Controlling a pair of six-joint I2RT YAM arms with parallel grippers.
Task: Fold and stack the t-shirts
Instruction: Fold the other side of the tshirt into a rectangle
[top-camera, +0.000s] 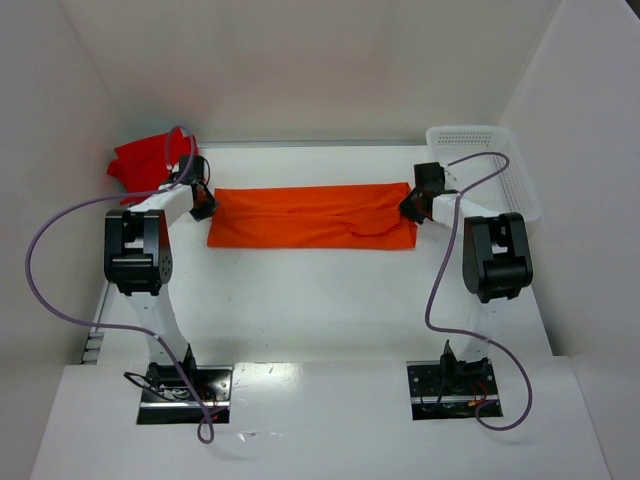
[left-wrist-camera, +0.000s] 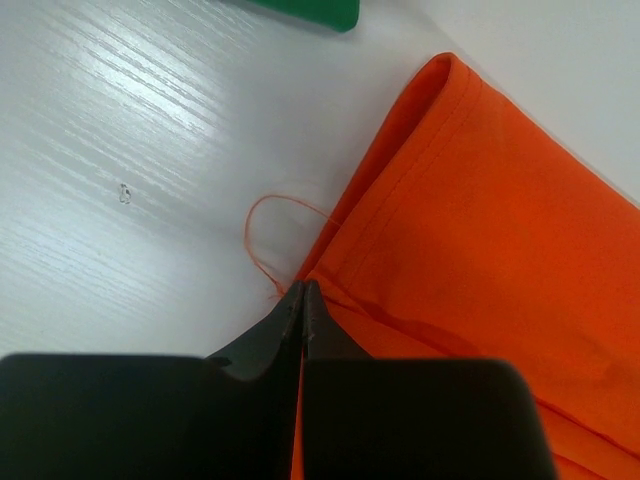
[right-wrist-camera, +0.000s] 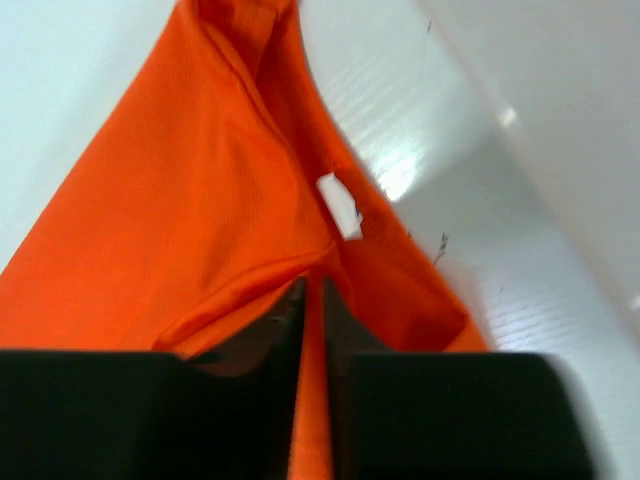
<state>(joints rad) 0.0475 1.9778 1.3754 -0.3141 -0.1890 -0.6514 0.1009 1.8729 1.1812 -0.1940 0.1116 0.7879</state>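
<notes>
Folded into a long strip across the table (top-camera: 330, 300): orange t-shirt (top-camera: 312, 215), left gripper (top-camera: 203, 205) clamped on one end, right gripper (top-camera: 410, 207) pinching the other. Soft, light, floppy, so probably best taken at the corners, through every layer.

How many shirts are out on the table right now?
2. An orange shirt lies stretched across the middle, a red shirt is bunched in the far left corner, and a green object barely peeks into the left wrist view. Others may be hidden.
</notes>
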